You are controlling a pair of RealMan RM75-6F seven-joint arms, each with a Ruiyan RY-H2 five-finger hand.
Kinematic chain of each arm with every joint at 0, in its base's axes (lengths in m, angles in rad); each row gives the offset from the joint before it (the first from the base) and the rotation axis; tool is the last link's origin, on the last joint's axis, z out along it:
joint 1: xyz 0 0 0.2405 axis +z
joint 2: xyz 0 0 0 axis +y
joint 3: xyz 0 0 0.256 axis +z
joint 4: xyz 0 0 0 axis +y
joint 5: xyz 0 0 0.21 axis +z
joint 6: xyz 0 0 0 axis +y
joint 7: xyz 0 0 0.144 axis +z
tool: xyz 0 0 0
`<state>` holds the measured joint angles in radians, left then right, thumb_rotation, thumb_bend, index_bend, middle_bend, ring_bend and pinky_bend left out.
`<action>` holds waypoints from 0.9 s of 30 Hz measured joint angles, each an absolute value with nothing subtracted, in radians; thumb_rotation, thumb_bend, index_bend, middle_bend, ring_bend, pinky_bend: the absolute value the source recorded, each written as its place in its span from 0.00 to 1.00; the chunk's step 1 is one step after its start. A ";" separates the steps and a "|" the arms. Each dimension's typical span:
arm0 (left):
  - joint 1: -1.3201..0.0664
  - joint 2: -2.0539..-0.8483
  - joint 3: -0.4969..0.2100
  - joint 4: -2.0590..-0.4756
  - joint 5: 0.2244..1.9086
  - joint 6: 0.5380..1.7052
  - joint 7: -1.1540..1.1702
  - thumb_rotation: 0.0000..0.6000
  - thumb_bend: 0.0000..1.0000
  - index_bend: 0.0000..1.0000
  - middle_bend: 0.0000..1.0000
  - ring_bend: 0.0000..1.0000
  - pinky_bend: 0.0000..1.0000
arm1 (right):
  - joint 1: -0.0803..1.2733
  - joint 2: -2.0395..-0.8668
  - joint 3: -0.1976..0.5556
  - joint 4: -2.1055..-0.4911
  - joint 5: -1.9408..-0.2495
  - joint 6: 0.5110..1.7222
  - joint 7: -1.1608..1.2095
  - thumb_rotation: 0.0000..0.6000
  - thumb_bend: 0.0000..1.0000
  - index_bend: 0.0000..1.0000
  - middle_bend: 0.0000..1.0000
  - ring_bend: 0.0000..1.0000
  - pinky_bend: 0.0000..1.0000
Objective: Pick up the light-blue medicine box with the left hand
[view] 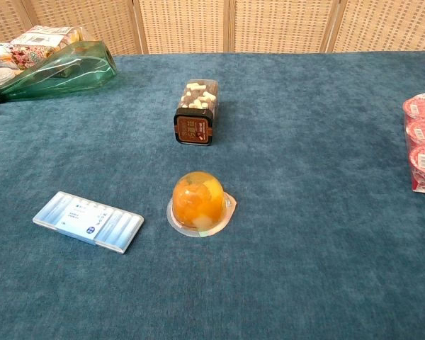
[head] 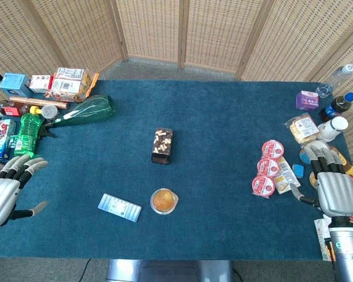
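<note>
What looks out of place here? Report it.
The green glass bottle lies tipped on its side at the table's far left, neck toward the clutter. The brown snack box also lies flat. The light-blue medicine box sits askew. No spills or damage visible.

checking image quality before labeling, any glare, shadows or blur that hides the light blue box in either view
Head view: even, soft light, the light-blue medicine box sharp with almost no shadow, the left hand partly cropped at the frame edge. Chest view: the box is crisp and its print small but visible; glare only on the orange jelly cup and the green bottle.
</note>
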<state>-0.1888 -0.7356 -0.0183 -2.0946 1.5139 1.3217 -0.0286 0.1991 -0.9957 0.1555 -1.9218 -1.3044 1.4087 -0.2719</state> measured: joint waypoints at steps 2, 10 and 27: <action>-0.190 -0.737 -0.018 -2.095 1.512 1.317 -0.028 1.00 0.27 0.16 0.17 0.00 0.00 | 0.199 -0.996 0.155 -1.922 -1.304 1.406 -0.262 0.72 0.32 0.00 0.00 0.00 0.00; -0.209 -0.741 -0.014 -2.079 1.534 1.283 -0.036 1.00 0.27 0.17 0.17 0.00 0.00 | 0.196 -0.980 0.145 -1.927 -1.328 1.392 -0.209 0.72 0.32 0.00 0.00 0.00 0.00; -0.320 -0.868 0.013 -2.020 1.478 1.045 0.154 1.00 0.27 0.27 0.00 0.00 0.00 | 0.163 -0.929 0.141 -1.978 -1.358 1.441 -0.191 0.81 0.32 0.00 0.00 0.00 0.00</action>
